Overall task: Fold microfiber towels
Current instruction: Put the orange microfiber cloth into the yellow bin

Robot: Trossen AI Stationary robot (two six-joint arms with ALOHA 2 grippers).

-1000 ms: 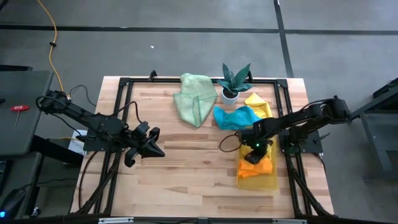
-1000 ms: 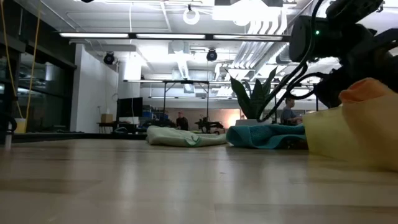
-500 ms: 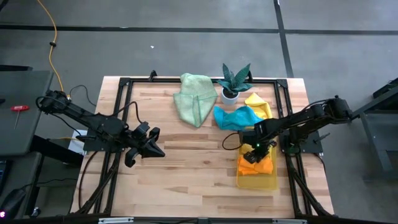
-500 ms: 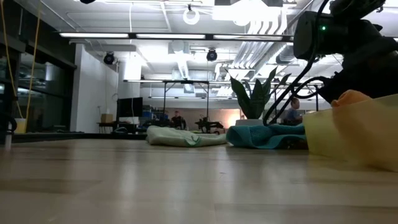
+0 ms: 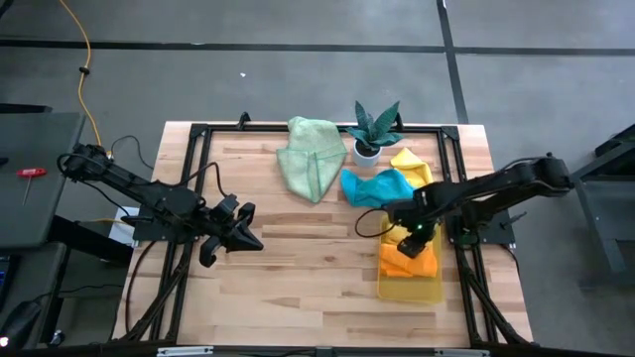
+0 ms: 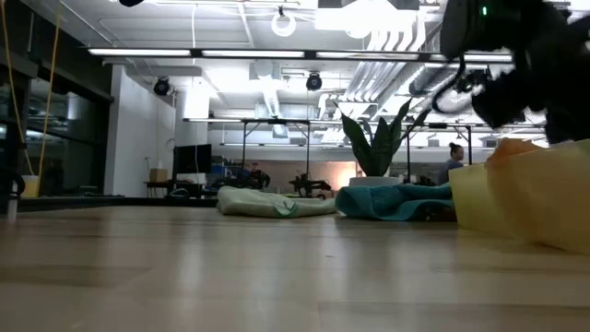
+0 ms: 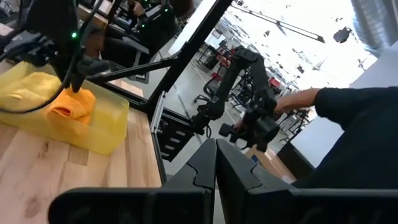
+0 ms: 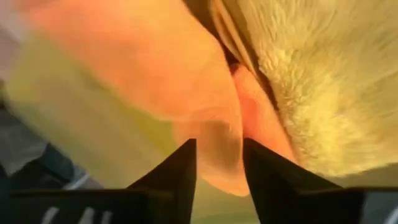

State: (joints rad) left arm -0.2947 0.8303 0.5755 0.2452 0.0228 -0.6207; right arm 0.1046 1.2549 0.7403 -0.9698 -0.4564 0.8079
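An orange microfiber towel [image 5: 409, 260] lies folded in the translucent yellow tray [image 5: 412, 290] at the table's right, beside a fluffy yellow towel [image 8: 323, 81]. My right gripper [image 5: 417, 236] hangs open just above the orange towel, fingers pointing down, with the cloth showing between its fingertips [image 8: 217, 155]. A pale green towel [image 5: 310, 159], a teal one [image 5: 377, 186] and a yellow one [image 5: 410, 164] lie crumpled at the far side of the table. My left gripper [image 5: 248, 238] stays shut over the table's left part, holding nothing. My right gripper comes from above with a finger [image 8: 180, 168] on either side of the orange towel's rounded fold [image 8: 217, 137]. I cannot tell whether the fingers touch the cloth. The towel rests in the tray.
A small potted plant [image 5: 373, 129] stands at the far edge between the green and yellow towels. The black frame rails [image 5: 189, 198] run along the table's sides. Bare wood [image 5: 308, 268] lies between the arms. A person's dark sleeve [image 7: 354, 118] shows beyond the table.
The orange towel has sunk from above the tray's rim down into the tray. My right gripper has then risen a little above it and shifted slightly toward the far edge.
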